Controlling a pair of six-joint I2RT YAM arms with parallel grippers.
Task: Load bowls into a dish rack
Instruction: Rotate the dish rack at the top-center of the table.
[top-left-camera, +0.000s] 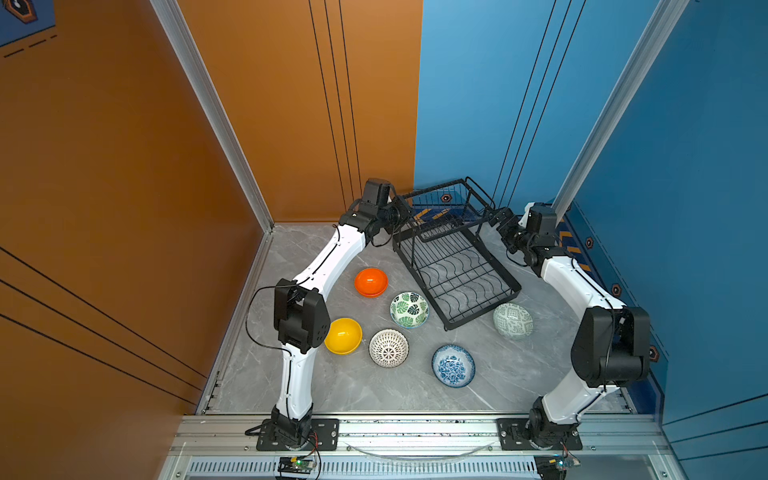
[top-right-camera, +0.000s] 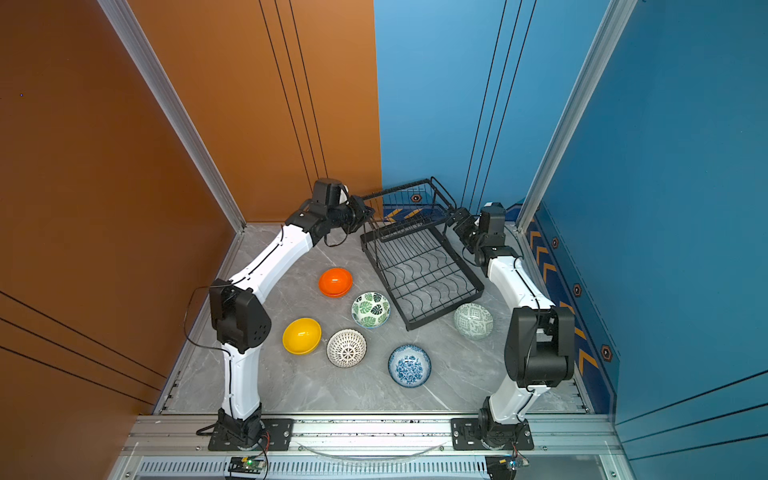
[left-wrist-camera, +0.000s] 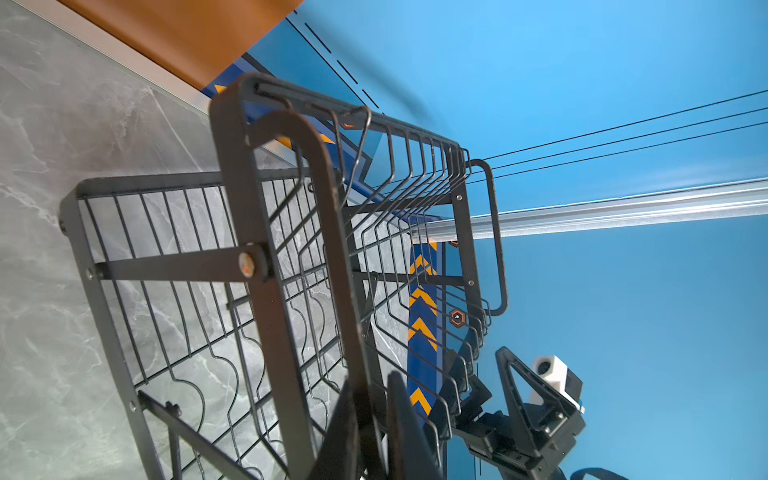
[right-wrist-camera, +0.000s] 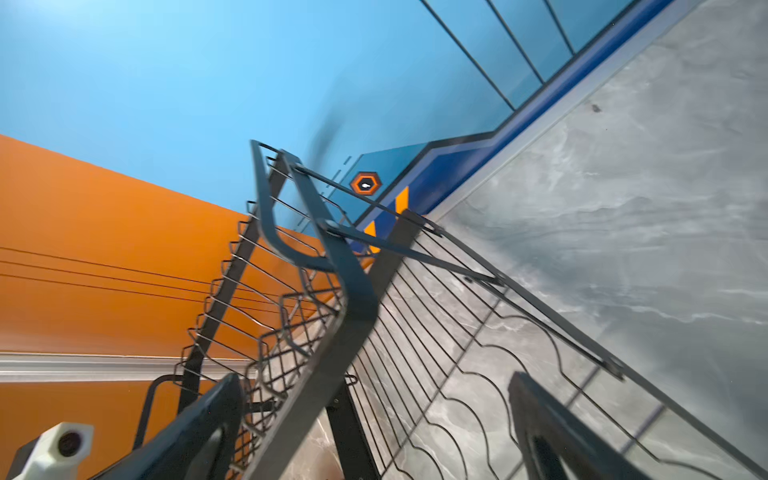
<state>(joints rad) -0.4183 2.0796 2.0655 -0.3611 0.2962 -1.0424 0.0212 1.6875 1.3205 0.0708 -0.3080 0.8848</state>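
The black wire dish rack (top-left-camera: 457, 270) stands askew at the back of the table with nothing in it, its raised basket tier toward the wall. My left gripper (top-left-camera: 405, 210) (left-wrist-camera: 374, 415) is shut on the looped handle at the rack's left far end. My right gripper (top-left-camera: 496, 218) (right-wrist-camera: 374, 415) is open, its fingers (right-wrist-camera: 216, 415) standing wide on either side of the rack's right upright. All the bowls sit on the table: orange (top-left-camera: 371, 282), leaf-patterned (top-left-camera: 409, 309), yellow (top-left-camera: 343, 336), lattice (top-left-camera: 388, 348), blue floral (top-left-camera: 453, 365), grey-green (top-left-camera: 513, 321).
The orange wall (top-left-camera: 124, 166) and the blue wall (top-left-camera: 685, 166) close in the table on three sides, right behind the rack. Aluminium posts (top-left-camera: 590, 166) rise at the back corners. The arms' base rail (top-left-camera: 415, 428) runs along the front edge.
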